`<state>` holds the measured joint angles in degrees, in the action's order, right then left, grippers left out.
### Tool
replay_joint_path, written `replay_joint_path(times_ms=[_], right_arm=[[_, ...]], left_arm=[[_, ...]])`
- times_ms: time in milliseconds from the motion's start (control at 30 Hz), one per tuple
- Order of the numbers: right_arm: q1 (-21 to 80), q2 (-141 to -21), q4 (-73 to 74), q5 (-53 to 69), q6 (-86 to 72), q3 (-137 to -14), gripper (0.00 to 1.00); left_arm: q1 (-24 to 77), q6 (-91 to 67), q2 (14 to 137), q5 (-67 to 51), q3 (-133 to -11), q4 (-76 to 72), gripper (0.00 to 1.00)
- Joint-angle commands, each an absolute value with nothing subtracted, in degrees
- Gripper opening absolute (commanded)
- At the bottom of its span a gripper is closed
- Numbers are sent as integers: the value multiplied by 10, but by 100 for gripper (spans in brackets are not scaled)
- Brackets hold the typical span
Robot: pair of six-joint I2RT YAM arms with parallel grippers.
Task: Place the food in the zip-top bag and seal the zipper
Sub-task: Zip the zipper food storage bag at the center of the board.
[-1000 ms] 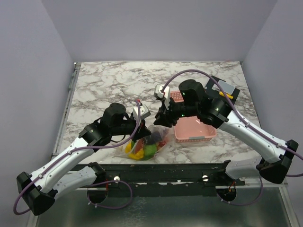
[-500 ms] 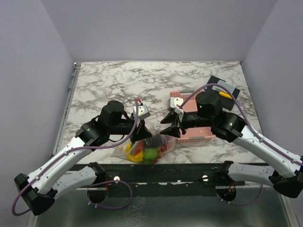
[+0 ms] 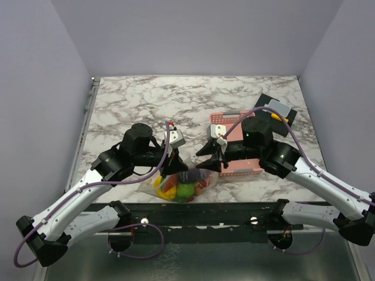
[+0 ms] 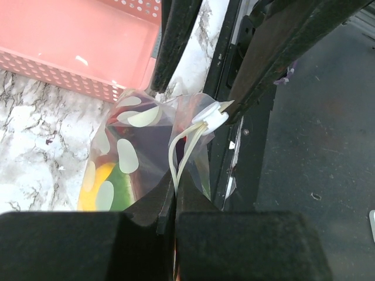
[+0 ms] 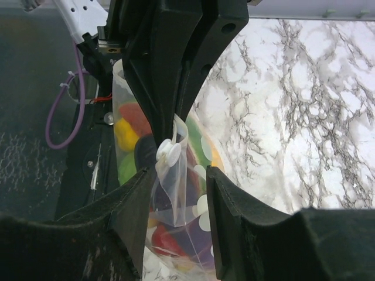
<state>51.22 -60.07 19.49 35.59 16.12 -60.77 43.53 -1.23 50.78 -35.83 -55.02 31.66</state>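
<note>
The zip-top bag lies at the table's near edge, clear with pale dots. Inside it the food shows yellow, green, red and purple. My left gripper is shut on the bag's mouth edge, pinching the zipper strip. A white slider tab sits on that strip, also seen in the right wrist view. My right gripper stands open. Its fingers straddle the bag's loose corner with a gap on both sides.
A pink perforated basket stands just right of the bag, partly under the right arm, and close behind the bag. A black mat with yellow and grey items lies at the back right. The black frame rail runs along the near edge.
The right gripper has opened and moved a little toward the near edge, still beside the bag's mouth. The left gripper stays shut on the bag, shifted slightly.
</note>
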Motion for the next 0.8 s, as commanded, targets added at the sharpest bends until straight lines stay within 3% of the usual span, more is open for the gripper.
replay_joint_path(times_ms=[0,767], right_arm=[[515,-612,160,371,158,-601,46],[515,-639,139,409,141,-600,25]], left_arm=[[437,-11,499,-388,-578,299,0],[437,-9,506,-393,-606,300,0]])
